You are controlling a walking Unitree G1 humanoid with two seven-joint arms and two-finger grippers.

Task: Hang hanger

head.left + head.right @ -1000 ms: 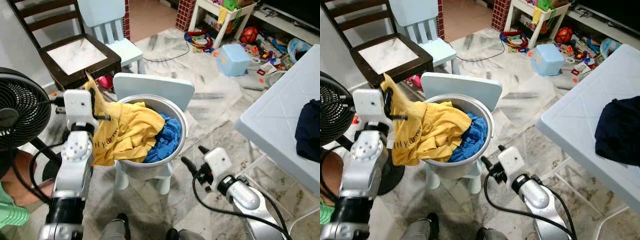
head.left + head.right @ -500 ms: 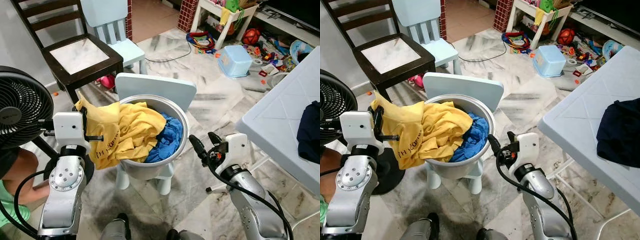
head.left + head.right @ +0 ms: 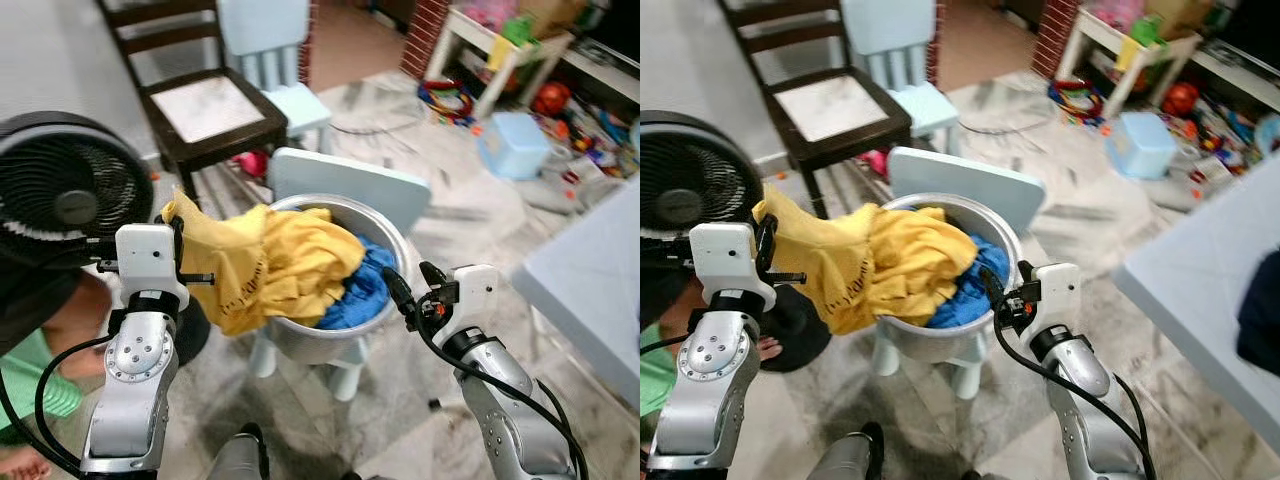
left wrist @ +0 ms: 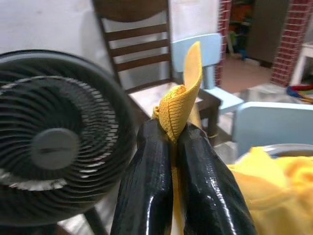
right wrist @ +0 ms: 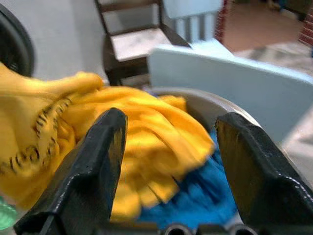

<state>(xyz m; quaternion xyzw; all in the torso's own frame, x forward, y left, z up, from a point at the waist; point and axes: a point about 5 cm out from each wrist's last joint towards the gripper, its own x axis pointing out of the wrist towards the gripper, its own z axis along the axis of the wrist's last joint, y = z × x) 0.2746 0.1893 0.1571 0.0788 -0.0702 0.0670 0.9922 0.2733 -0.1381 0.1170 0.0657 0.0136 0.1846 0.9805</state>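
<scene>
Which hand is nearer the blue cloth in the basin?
Right. The right hand hangs open at the basin's rim beside the blue cloth. The left hand grips the yellow shirt on the far side.

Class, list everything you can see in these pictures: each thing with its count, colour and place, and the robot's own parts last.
Shirt: 1, yellow, draped over the basin's rim, one edge pinched by the left gripper.
Cloth: 1, blue, in the basin beside the shirt.
Basin: 1, grey, on the near small chair.
Small chairs: 2, pale blue, one under the basin, one farther back.
Wooden chair: 1, dark brown, behind the basin.
Fan: 1, black, to the robot's left.
Table: 1, white, to the right.
Box: 1, light blue, on the far floor among blurred toys.
Person: 1, partly seen, low at left.
Left gripper: shut on the shirt.
Right gripper: open, at the basin's rim.
</scene>
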